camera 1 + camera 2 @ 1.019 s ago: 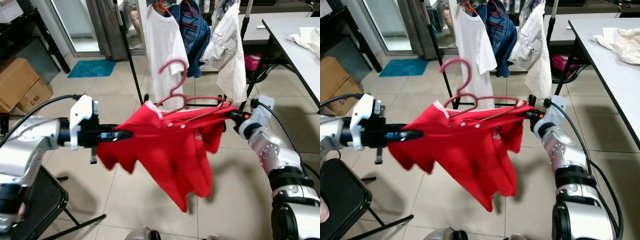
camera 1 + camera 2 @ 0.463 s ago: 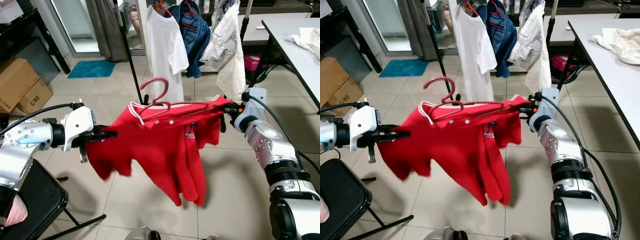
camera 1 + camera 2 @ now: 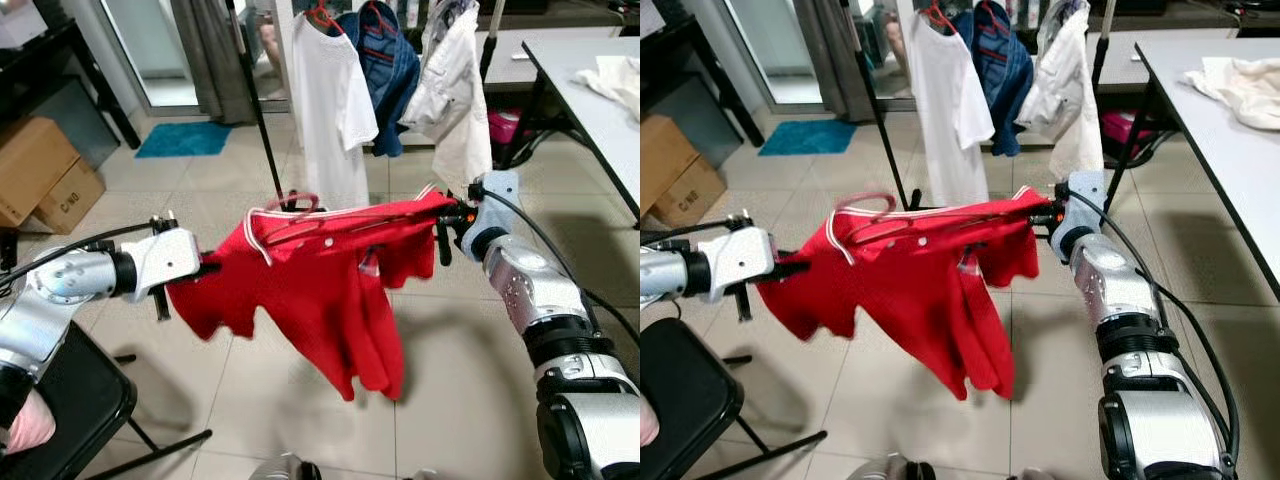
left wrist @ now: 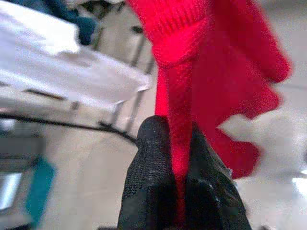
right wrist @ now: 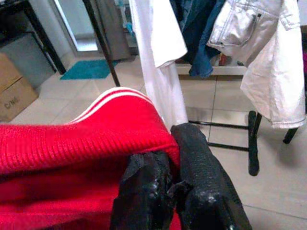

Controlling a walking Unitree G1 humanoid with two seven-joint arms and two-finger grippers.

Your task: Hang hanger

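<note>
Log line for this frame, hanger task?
left gripper: shut on red shirt | right gripper: shut on red shirt | hanger: inside shirt, unhung

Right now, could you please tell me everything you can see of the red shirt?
The red shirt is a knit polo with a white-striped collar and buttons, stretched level between both hands on a reddish hanger. The left hand pinches one sleeve, the right hand the other shoulder. Its body droops, clear of the floor.

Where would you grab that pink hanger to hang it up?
Probably by the hook of the pink hanger, coming from above. It lies tipped flat at the collar of the red shirt, its shoulders buried in cloth. The left gripper pinches a sleeve, the right gripper a shoulder.
</note>
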